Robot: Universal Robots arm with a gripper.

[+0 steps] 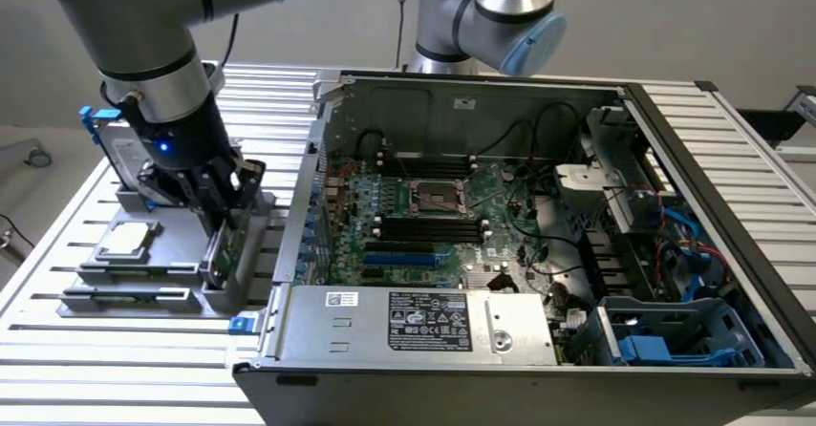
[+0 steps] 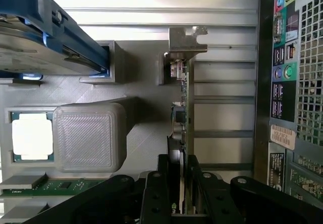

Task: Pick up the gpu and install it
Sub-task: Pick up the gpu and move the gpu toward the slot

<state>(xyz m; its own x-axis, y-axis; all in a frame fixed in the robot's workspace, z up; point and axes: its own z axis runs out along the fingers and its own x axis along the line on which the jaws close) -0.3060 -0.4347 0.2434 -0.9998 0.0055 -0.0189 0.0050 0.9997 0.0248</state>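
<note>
The gpu [image 2: 179,118] stands on edge in a slot at the gray holder's [image 2: 146,143] edge nearest the computer case [image 2: 308,82], the gripper [image 2: 177,166] clamped on it, one finger against each face.

An open computer case [image 1: 484,96] sits beside a grey fixture [image 2: 88,135] holding a processor [image 1: 128,240] and hard drive [image 1: 121,154].
</note>
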